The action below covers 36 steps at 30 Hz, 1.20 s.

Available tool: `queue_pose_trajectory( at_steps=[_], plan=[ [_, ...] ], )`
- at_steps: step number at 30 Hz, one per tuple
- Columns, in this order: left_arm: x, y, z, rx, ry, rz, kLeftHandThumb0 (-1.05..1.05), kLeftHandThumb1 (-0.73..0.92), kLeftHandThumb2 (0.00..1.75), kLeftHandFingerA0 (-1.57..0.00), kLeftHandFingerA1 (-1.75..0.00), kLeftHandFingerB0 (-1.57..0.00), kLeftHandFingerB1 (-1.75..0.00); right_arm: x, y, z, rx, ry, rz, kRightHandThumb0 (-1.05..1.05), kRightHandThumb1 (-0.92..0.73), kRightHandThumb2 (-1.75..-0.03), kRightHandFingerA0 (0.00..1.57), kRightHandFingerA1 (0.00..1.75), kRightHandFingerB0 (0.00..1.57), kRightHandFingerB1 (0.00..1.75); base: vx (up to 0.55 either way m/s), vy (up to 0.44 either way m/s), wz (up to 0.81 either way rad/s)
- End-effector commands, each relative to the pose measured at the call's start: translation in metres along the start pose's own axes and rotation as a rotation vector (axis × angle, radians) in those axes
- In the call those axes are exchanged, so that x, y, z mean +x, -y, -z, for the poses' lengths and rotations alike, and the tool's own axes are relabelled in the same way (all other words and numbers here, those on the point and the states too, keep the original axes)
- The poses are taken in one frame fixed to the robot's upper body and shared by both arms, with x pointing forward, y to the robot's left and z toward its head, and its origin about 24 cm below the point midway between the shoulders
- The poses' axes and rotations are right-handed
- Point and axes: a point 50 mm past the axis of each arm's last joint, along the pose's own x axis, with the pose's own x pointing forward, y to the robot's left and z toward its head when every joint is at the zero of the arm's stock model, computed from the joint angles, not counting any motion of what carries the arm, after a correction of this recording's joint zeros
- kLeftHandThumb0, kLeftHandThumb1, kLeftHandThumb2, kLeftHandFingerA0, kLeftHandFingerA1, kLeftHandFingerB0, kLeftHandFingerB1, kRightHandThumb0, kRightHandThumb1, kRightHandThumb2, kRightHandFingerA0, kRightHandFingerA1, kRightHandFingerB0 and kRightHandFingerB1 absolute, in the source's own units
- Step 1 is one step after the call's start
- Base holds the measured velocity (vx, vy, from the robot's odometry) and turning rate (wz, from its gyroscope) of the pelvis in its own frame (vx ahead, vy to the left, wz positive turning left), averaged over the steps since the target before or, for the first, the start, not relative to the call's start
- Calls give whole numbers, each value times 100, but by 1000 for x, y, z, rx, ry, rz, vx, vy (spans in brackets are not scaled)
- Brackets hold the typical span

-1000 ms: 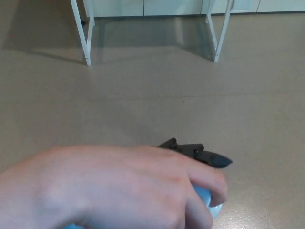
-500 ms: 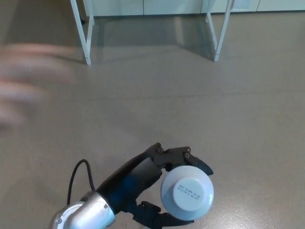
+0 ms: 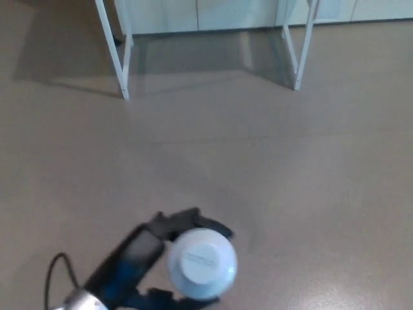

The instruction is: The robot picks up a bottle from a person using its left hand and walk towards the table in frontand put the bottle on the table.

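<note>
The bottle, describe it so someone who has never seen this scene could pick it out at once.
From the white table legs at the top, come down the beige floor to the bottom edge, left of centre. There the left hand grips the bottle in its black fingers, seen from above as a round pale-blue disc, the only pale round shape there.

Black left hand (image 3: 137, 256), thick fingers (image 3: 184, 220), blue sheen, silver wrist cuff (image 3: 80, 301), thin black cable (image 3: 54, 266)

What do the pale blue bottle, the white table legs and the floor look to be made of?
Pale blue bottle: probably smooth plastic, with a soft even sheen, though blurred. White table legs: likely painted metal, being thin straight bars. Beige floor: a smooth hard surface, faintly glossy, with pale reflections.
</note>
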Motion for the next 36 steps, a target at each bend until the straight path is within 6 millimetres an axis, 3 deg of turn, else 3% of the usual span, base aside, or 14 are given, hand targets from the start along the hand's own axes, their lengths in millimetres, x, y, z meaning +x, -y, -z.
queue_pose_trajectory(
  at_steps=[1,6,10,21,36],
  plan=[
    [-15,-30,16,-163,22,-132,-23,89,71,-90,-152,-83,-98,-1,7,2,-7,-12,8,-41,-71,-61,64,46,55,41,0,0,0],
    [-28,-48,22,-172,-1,-225,-23,88,71,-87,-153,-84,-100,-1,4,4,-19,-20,1,-41,-70,-61,65,46,55,41,47,154,-11],
    [-37,-61,25,-221,-10,-321,-27,85,69,-90,-147,-90,-91,-2,7,6,-24,-35,9,-40,-70,-61,66,45,54,40,185,289,-33],
    [-47,-47,38,-306,-42,-307,-23,84,69,-88,-149,-91,-97,-3,3,11,-17,-60,0,-41,-67,-61,66,45,53,40,241,5,8],
    [-42,-46,37,-301,-40,-298,-25,85,69,-89,-150,-93,-95,-3,5,11,-35,-61,-12,-40,-69,-59,69,45,56,40,332,-123,4]
  ],
)
